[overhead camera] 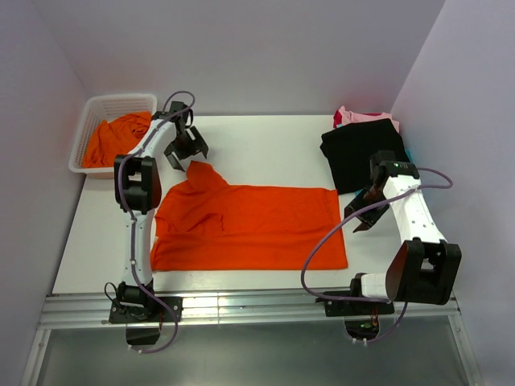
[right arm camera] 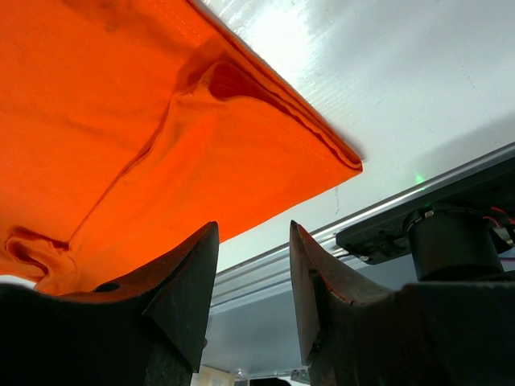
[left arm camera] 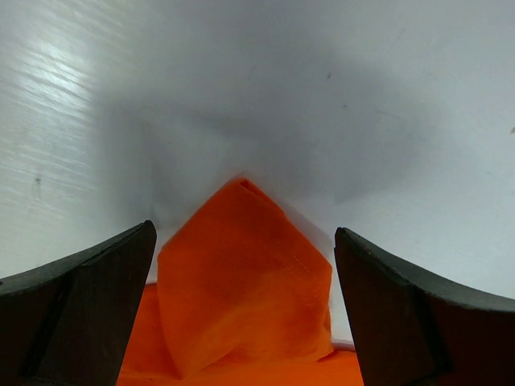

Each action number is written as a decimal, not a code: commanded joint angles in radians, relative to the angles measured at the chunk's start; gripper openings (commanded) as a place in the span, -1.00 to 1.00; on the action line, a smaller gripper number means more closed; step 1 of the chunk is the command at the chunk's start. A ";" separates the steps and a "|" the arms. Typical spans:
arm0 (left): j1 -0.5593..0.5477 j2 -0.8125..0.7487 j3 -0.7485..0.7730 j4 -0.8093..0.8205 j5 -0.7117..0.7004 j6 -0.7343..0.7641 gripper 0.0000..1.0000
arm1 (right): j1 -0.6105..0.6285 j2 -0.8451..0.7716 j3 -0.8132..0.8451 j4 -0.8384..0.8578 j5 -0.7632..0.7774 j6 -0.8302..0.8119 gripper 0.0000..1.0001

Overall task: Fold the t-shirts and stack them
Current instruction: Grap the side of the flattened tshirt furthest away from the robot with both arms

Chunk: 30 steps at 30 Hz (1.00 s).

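Observation:
A bright orange t-shirt [overhead camera: 249, 225] lies spread flat across the middle of the white table. Its far left sleeve [overhead camera: 201, 173] is folded to a point. My left gripper [overhead camera: 187, 154] hovers just above that sleeve. In the left wrist view the left gripper [left arm camera: 243, 230] is open, with the orange sleeve tip [left arm camera: 241, 281] between and below the fingers, not gripped. My right gripper [overhead camera: 360, 215] is at the shirt's right edge. In the right wrist view the right gripper [right arm camera: 253, 227] is open and empty, above the orange shirt's corner [right arm camera: 145, 121].
A white mesh basket [overhead camera: 96, 108] at the far left holds more orange shirts [overhead camera: 117, 138]. A stack at the far right has a black shirt [overhead camera: 354, 157] on top, pink [overhead camera: 362, 117] behind and teal [overhead camera: 407, 153] at its edge. A metal rail [overhead camera: 241, 305] runs along the near edge.

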<state>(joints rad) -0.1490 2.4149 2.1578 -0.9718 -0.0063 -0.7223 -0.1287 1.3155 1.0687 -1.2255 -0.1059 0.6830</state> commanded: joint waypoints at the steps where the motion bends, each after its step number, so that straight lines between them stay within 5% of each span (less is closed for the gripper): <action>1: -0.029 -0.014 -0.024 0.022 -0.014 0.003 0.99 | 0.004 -0.025 -0.024 -0.005 0.029 0.009 -0.04; 7: -0.055 0.019 -0.018 0.021 -0.052 -0.006 0.85 | 0.004 -0.027 -0.038 -0.002 0.040 0.003 -0.05; 14: -0.055 0.027 -0.021 0.016 -0.073 -0.019 -0.14 | 0.004 -0.016 -0.021 -0.003 0.060 -0.007 -0.07; 19: -0.054 0.038 0.002 -0.008 -0.078 -0.023 -0.48 | 0.003 0.027 0.022 0.089 0.019 -0.031 -0.10; 23: -0.055 0.013 -0.018 -0.013 -0.073 -0.034 -1.00 | 0.004 0.108 0.123 0.240 -0.041 -0.030 -0.04; 30: -0.057 -0.083 -0.116 0.004 -0.067 -0.019 -1.00 | 0.015 0.416 0.434 0.310 0.009 -0.002 0.03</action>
<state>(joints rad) -0.1989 2.3989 2.0823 -0.9535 -0.0792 -0.7448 -0.1219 1.6337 1.4044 -0.9859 -0.1238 0.6720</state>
